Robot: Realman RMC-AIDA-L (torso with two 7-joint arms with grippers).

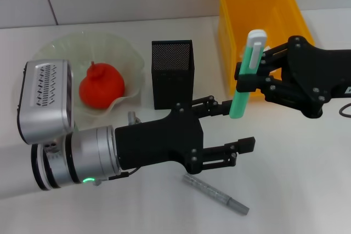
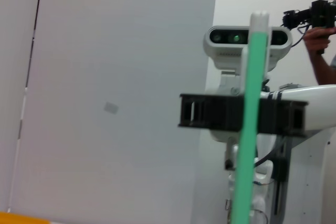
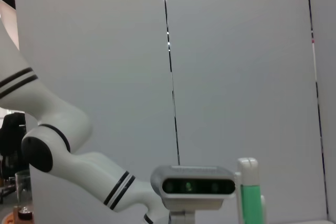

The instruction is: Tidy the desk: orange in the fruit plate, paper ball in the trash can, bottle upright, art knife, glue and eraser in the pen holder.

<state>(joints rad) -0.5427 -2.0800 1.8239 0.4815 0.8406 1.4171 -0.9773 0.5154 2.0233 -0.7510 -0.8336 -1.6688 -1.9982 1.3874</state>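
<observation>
Head view: right claw (image 1: 248, 78) pinching green glue stick (image 1: 245, 75) upright, beside trash can (image 1: 262, 4). Left claw (image 1: 233, 130) spread, empty, near pen holder (image 1: 172, 73). Next likely: carry glue over holder, drop. Orange (image 1: 101, 86) already in fruit plate (image 1: 66, 45).

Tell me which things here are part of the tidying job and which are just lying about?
Part of the job:
- orange in the fruit plate
- pen holder
- trash can
- green stick gripped by the right gripper, left gripper open beside it

Just lying about:
- grey pen on the desk
</observation>
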